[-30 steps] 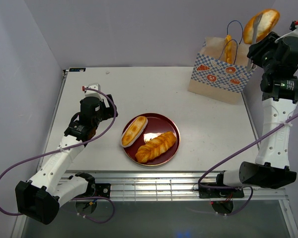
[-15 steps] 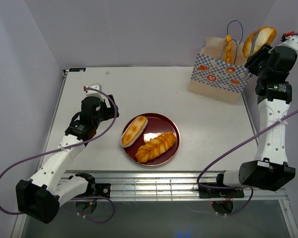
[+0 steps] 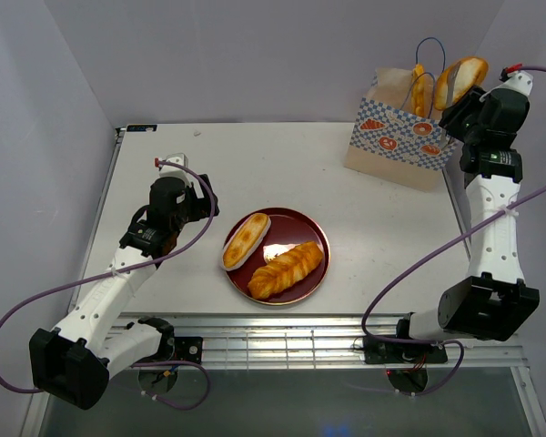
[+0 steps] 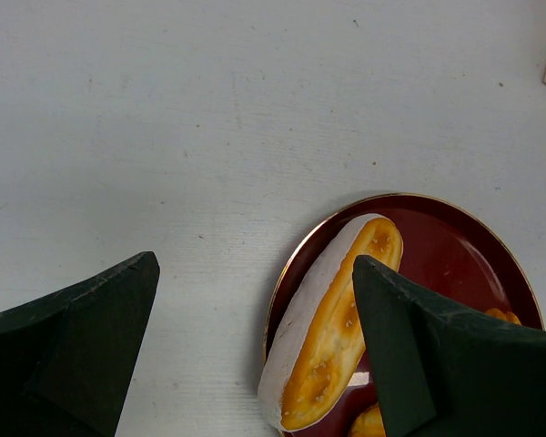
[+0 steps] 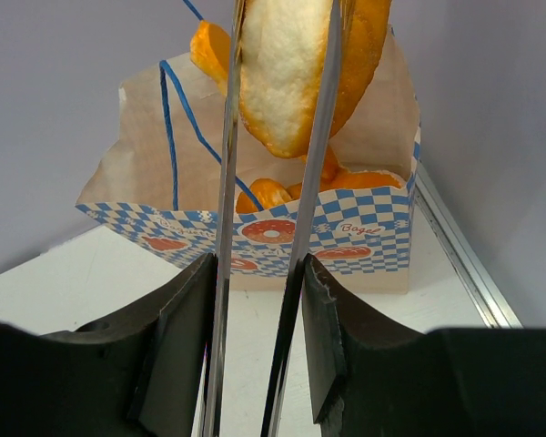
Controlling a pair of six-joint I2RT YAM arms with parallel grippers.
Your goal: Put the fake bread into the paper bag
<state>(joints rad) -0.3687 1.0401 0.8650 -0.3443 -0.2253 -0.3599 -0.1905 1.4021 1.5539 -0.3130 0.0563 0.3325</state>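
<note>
Risks first. The glossy golden-brown toy roll with a pale underside (image 5: 287,73) hangs pinched between the blades of the thin metal tongs (image 5: 224,237). It is above the open mouth of the cream paper bag with a blue-and-white checkered band (image 5: 364,223), which stands at the far right corner of the tabletop.

The bag already holds orange pastries (image 5: 264,193), and its blue cord handles (image 5: 168,137) rise beside the blades. I judge the tongs could snag a cord or tip the light bag. The slick roll could also slip and drop outside the rim.

Right gripper (image 5: 259,300): fingers squeezed onto both tong arms, touching nothing else.

Left gripper (image 4: 255,269): fingers spread wide and empty, over bare table on the left-edge side of the dark red round plate (image 4: 455,246). The plate carries a second oval roll (image 4: 337,337) and a braided loaf (image 3: 287,269).
</note>
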